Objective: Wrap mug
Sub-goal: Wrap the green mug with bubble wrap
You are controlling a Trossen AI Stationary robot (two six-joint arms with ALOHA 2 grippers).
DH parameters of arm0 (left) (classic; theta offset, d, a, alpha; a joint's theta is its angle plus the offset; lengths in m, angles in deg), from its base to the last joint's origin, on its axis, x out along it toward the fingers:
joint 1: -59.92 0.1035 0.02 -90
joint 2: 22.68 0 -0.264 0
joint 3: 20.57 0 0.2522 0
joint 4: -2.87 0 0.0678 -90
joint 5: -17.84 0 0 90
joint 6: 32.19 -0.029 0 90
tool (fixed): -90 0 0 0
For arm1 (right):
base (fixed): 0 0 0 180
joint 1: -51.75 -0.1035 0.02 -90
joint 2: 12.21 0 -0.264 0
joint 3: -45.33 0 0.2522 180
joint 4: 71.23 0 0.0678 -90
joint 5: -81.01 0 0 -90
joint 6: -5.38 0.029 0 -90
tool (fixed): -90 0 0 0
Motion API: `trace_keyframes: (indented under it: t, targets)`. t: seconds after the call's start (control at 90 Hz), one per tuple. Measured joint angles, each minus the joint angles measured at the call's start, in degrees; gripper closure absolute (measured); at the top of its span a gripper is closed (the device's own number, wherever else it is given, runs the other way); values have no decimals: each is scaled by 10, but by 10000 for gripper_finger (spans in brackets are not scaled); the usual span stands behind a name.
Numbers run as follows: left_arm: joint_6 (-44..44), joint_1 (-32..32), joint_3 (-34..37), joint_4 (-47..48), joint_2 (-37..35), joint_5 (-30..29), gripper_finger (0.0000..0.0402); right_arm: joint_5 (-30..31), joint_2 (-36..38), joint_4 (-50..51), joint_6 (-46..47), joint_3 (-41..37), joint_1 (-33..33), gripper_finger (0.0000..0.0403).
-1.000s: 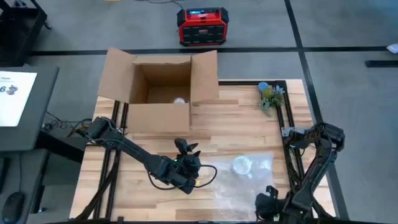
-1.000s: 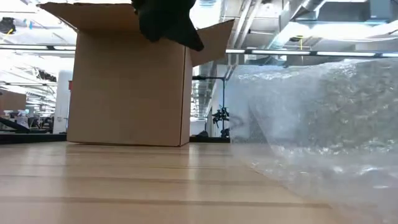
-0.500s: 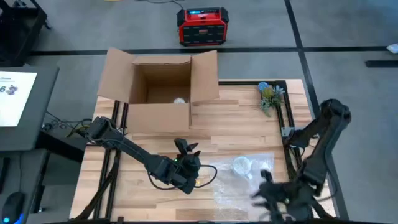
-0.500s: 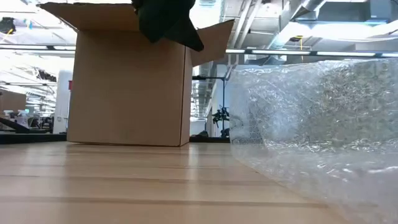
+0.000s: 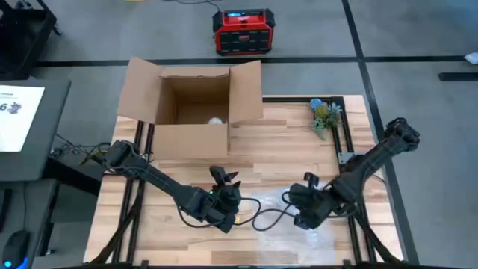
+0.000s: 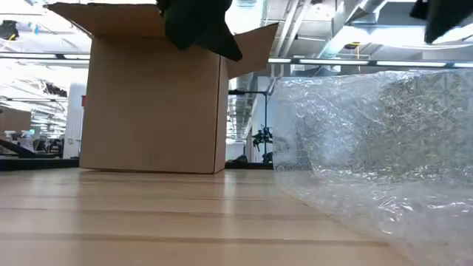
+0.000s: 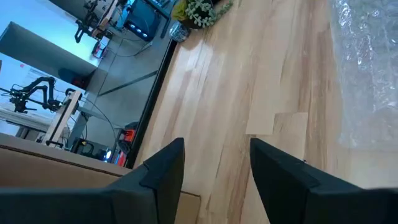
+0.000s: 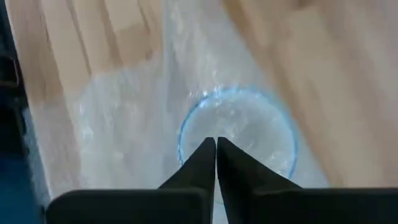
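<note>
Bubble wrap [image 6: 369, 148] rises as a crinkled clear wall in the low view; from above only a flat patch of it shows on the wooden table [image 5: 284, 149], under the right gripper [image 5: 305, 213]. Only the right wrist view reveals the mug [image 8: 239, 134], a blue-rimmed circle veiled by the wrap, directly beyond that gripper's fingers, which are pressed together. The left gripper [image 5: 224, 183] rests near the cardboard box [image 5: 190, 112], fingers apart.
</note>
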Motion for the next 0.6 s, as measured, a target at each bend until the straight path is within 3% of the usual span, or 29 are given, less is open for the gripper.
trace_keyframes:
  t: [0.378,0.6]
  targets:
    - [1,0,0,0,0,1,240,-107,-69,3,-72,-12,81,402]
    - [1,0,0,1,0,1,240,-126,-125,8,-108,-9,104,403]
